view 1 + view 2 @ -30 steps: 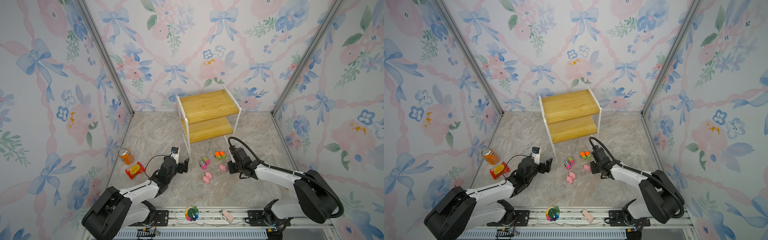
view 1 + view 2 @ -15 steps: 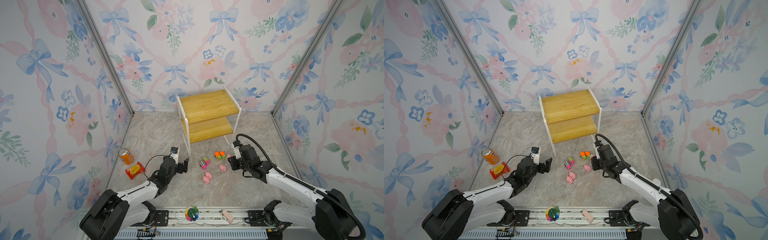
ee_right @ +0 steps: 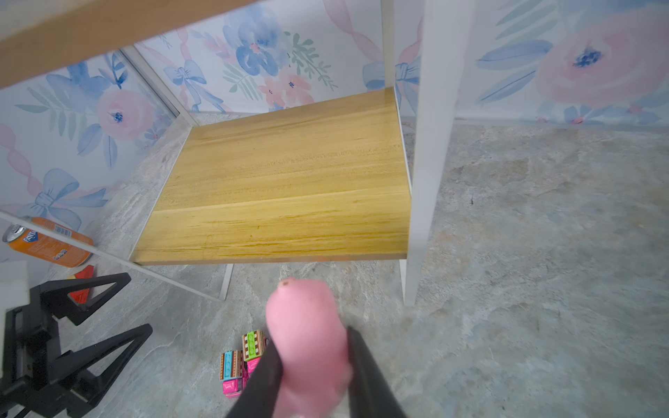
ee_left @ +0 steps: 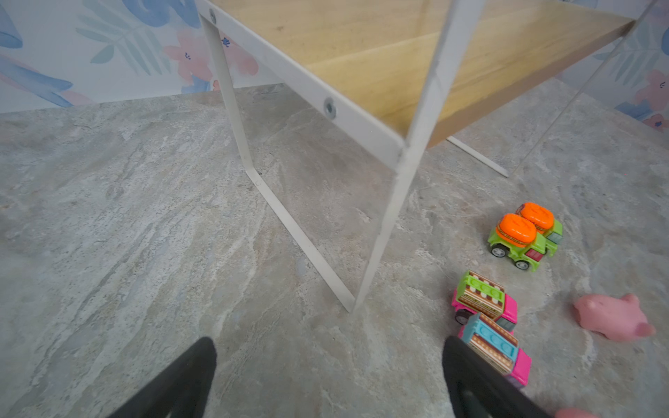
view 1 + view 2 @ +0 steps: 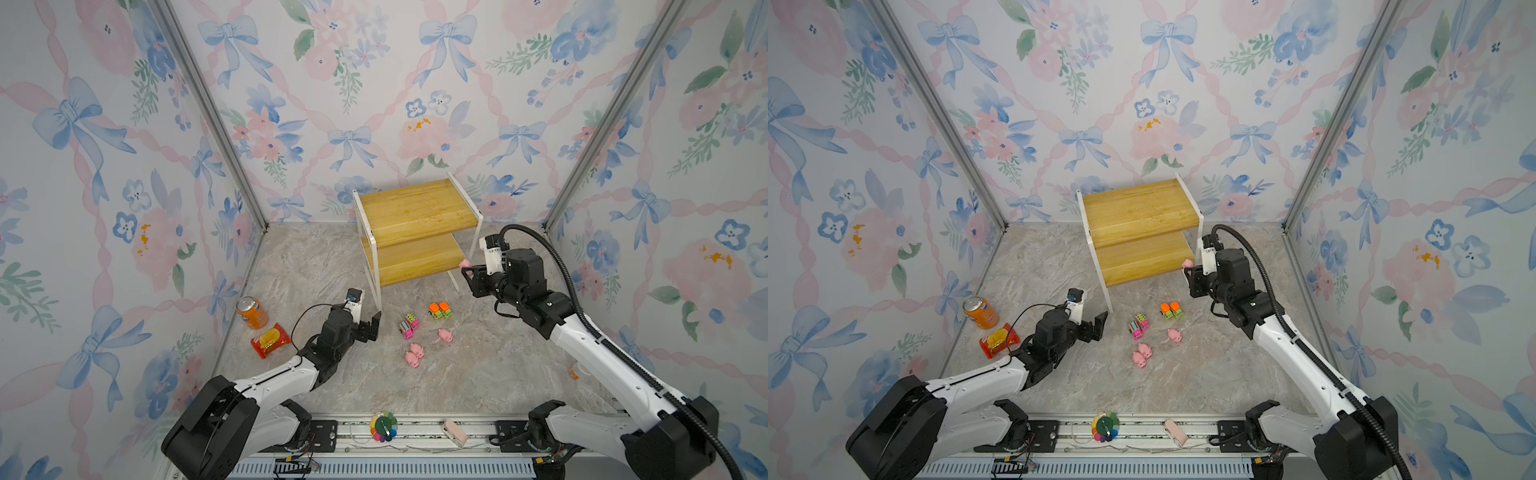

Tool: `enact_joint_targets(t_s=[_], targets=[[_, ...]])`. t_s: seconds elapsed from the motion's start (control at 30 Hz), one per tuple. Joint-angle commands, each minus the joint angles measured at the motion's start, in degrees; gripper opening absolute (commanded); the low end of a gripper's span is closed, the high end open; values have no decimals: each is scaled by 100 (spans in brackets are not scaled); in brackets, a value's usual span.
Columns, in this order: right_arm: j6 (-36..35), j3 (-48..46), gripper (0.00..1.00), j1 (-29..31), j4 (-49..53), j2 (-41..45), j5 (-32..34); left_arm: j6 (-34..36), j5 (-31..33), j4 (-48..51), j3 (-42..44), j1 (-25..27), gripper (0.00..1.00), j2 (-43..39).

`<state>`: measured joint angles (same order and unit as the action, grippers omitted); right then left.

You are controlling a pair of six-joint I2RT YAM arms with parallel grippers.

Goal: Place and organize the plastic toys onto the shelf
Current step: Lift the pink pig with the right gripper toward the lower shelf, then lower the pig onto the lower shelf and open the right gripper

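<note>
Entry: right arm, first pig transfer.

A second earlier the right tool [image 5: 466,268] was down at bench level among the loose toys. Half a second earlier it was already rising. At this moment it stood raised at the right front corner of the shelf [image 5: 415,210], about level with the lower board [image 5: 409,261].

Its jaws were nearly closed, pinching a pink pig [image 5: 464,263] across the body, with one end of the pig poking out past the fingertips. The right wrist view confirmed the grip on the pig [image 3: 307,325]. There the pig hung in the air just short of the lower board's front edge, near the white front post [image 3: 423,181], and not yet over the wood.

The left tool [image 5: 369,327] had hardly shifted. It sat low over the bench [image 5: 324,266] by the shelf's left front leg, jaws wide apart with nothing between them.

Left on the bench in front of the shelf were three more pigs [image 5: 417,350], two green trucks [image 5: 440,311] and two pink trucks [image 5: 409,325]. Both boards were bare.

Our reading was that the first toy had been picked and lifted, and its transport was nearly complete. It still had to go forward over the lower board, clear of the post, and be released. Seven toys remained.
</note>
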<state>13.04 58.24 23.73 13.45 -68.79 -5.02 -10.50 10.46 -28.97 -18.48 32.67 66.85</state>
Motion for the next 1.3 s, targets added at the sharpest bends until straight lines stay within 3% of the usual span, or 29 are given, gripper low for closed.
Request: enact_joint_targets(t_s=[0.0, 0.37, 0.67, 1.27], targets=[[-61, 243, 29, -50, 71, -379, -144, 284, -63, 102, -154, 21, 98, 82], [155, 107, 30, 42, -585, -749, 103, 537, -200, 129, -121, -67, 98, -147], [-62, 29, 32, 430, -795, -853, 898, 482, -244, 131, -97, -76, 98, -145], [188, -58, 32, 425, -1533, -1458, 1029, 461, -228, 129, -68, -92, 98, -131]])
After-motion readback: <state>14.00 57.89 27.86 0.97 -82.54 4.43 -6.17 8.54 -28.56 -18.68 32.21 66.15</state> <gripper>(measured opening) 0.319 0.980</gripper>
